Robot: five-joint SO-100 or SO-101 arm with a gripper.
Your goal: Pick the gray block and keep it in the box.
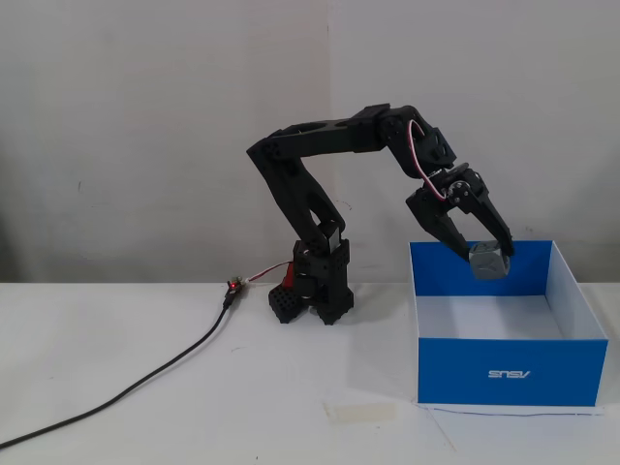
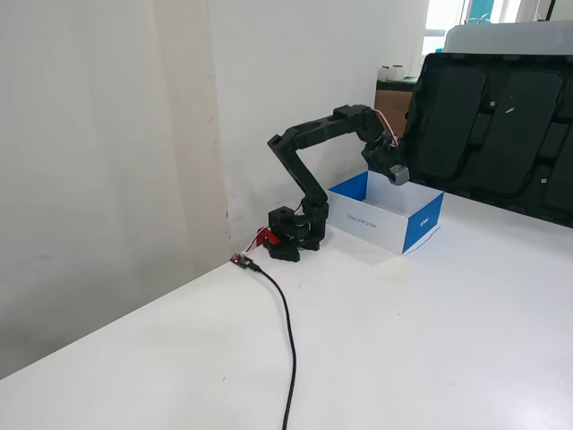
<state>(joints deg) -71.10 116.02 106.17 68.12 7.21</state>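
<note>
The gray block (image 1: 488, 262) is a small gray cube held between my gripper's fingers, hanging above the open box; it also shows in a fixed view (image 2: 398, 174). My gripper (image 1: 481, 254) is shut on it, pointing down over the box's back part; it shows in a fixed view too (image 2: 395, 170). The box (image 1: 511, 368) has bright blue walls, a white interior and an inverted white ASUS logo on its front; it stands on the white table to the right of my arm's base and shows in a fixed view (image 2: 419, 225).
My arm's black base (image 1: 318, 283) stands against the wall. A black cable (image 1: 145, 376) runs from it across the table to the left front. A large black tray-like panel (image 2: 497, 134) leans behind the box. A pale strip (image 1: 360, 411) lies near the box's front corner.
</note>
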